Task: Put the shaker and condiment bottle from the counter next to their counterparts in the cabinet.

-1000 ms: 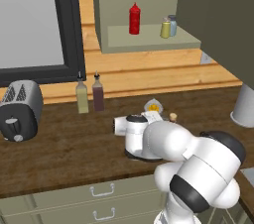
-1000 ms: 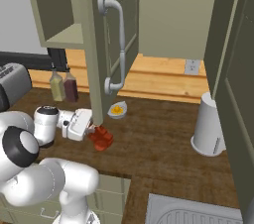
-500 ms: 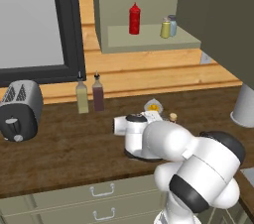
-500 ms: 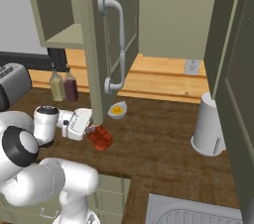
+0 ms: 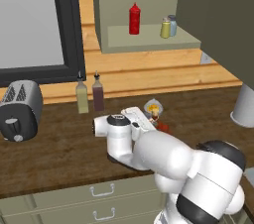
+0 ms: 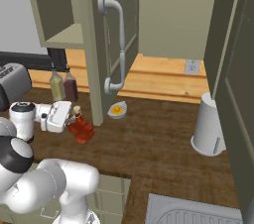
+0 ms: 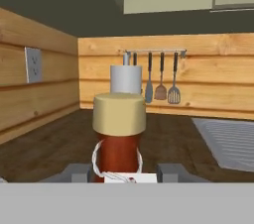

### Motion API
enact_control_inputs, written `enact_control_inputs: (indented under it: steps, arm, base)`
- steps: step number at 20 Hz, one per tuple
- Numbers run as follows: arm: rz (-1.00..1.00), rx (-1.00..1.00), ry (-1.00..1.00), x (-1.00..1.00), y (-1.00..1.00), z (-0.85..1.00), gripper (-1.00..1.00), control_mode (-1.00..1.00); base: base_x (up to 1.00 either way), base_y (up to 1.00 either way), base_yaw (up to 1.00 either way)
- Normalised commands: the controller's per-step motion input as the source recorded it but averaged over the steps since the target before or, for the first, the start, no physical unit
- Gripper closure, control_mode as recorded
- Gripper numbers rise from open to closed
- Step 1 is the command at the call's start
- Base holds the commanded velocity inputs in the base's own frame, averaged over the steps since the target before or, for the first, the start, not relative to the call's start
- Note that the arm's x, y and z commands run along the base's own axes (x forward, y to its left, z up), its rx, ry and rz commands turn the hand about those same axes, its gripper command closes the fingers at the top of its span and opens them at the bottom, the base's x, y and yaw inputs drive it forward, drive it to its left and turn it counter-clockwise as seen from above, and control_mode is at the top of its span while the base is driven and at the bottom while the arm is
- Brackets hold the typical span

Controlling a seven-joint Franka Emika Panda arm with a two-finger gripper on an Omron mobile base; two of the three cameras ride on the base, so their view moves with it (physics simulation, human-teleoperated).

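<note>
Red condiment bottle (image 7: 118, 141) is held upright just above counter (image 6: 149, 143), gripper (image 7: 120, 172) pinched around its neck. Grip looks high, so bulbous body could swing or slip during lift.

1. Bare bench (image 6: 154, 143) stretches from the condiment bottle (image 6: 81, 129) toward the white canister (image 6: 209, 125).
2. The cabinet door (image 6: 106, 39) hangs open just beside the bottle.
3. The shelf (image 5: 149, 38) is free between the red squeeze bottle (image 5: 134, 19) and both shakers (image 5: 168, 27).
</note>
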Motion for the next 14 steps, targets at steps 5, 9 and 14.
enact_control_inputs:
  steps: [5, 9, 14]
  arm:
    - [0.24, 0.0, 0.0, -0.03, 0.86, 0.52, 1.0, -1.0]
    - [0.25, 0.0, 0.0, 0.0, 0.72, 0.56, 1.0, -1.0]
    - [0.23, 0.0, 0.0, 0.0, 0.55, 0.61, 1.0, -1.0]
  base:
    - [0.0, 0.0, 0.0]
    - [0.0, 0.0, 0.0]
    - [0.0, 0.0, 0.0]
